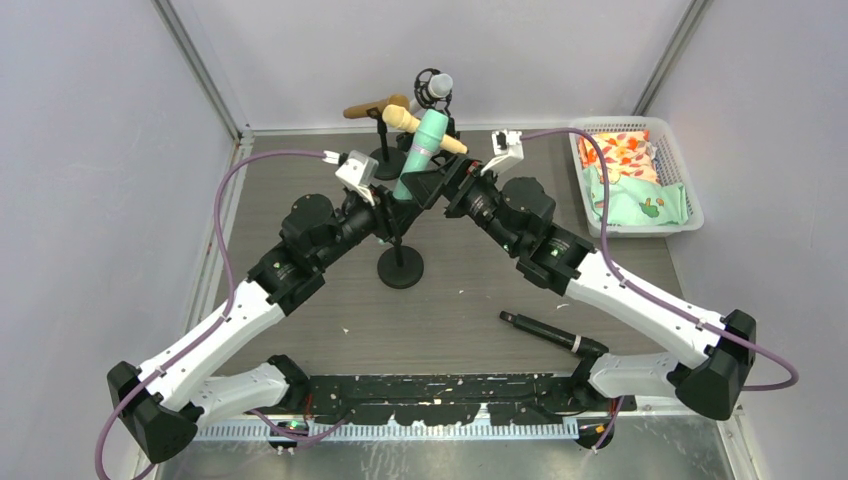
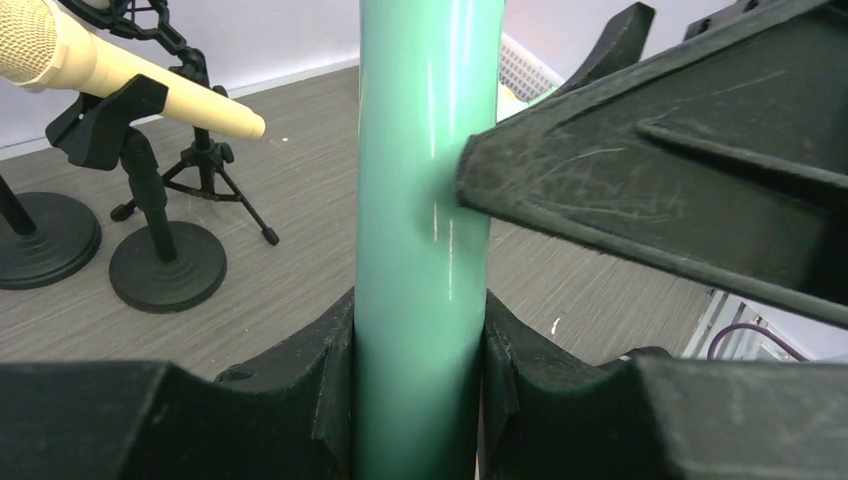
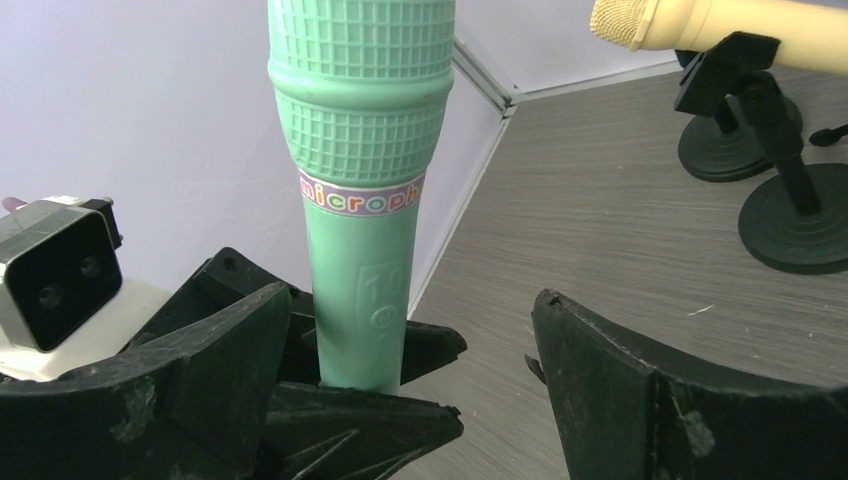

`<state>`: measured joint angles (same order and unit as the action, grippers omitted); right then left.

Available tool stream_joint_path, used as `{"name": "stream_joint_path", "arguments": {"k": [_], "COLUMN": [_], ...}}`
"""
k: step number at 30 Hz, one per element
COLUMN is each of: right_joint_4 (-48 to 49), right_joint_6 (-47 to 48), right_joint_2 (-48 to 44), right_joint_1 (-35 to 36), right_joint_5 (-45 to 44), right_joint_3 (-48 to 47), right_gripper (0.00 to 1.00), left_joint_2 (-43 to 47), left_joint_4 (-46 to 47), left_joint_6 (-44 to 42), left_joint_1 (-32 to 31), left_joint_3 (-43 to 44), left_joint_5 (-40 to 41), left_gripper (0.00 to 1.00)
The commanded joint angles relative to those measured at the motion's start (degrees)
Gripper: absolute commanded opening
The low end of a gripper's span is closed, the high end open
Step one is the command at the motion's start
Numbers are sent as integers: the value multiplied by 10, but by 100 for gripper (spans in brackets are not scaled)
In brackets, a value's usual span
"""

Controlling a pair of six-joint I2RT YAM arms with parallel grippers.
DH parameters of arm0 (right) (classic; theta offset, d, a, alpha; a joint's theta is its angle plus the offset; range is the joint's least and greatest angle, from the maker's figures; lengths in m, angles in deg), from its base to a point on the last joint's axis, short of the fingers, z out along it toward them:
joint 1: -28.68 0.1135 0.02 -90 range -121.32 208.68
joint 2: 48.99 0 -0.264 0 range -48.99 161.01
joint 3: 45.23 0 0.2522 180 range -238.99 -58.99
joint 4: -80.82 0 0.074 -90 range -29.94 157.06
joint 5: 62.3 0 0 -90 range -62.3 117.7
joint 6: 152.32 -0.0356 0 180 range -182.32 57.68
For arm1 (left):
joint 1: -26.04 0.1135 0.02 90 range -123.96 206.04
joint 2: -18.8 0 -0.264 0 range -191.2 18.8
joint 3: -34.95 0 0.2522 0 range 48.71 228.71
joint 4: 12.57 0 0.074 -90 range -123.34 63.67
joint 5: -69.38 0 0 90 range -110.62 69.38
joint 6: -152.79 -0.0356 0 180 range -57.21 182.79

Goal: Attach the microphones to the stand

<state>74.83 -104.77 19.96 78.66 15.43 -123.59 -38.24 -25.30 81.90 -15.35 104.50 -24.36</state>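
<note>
At the upper centre of the frame, the teal microphone (image 1: 425,150), judged light, stiff and slick-shelled, is held head-up by its smooth lower handle in the pinching left pincer (image 1: 395,200), the right pincer (image 1: 440,180) seen spread beside it.
</note>
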Motion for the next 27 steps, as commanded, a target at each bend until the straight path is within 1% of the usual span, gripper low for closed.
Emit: {"name": "stream_joint_path", "arguments": {"k": [1,6,19,21,25,27], "right_joint_4": [20,36,74,84,115,126], "right_joint_6": [-17,-31,-38,-45,-60,-62], "right_joint_2": [15,27,23,22,17,12], "right_joint_1": [-5,-8,-13,-14,-14,-15], "right_joint_5": [35,45,44,44,51,46], "right_joint_3": [-34,-36,-12,-5,13,19], "right_gripper": [95,93,90,87,77,75], "left_joint_2": [11,15,18,16,14,13], "left_joint_4": [31,28,38,37,36,35], "left_joint_6": [-1,1,2,0,3,5], "left_joint_1": [3,3,3,3,3,3], "left_joint_3": [8,2,-6,-5,-7,-6], "left_joint_5": [-16,-24,-27,-28,-30,-31], "left_gripper": [0,0,0,0,0,0]}}
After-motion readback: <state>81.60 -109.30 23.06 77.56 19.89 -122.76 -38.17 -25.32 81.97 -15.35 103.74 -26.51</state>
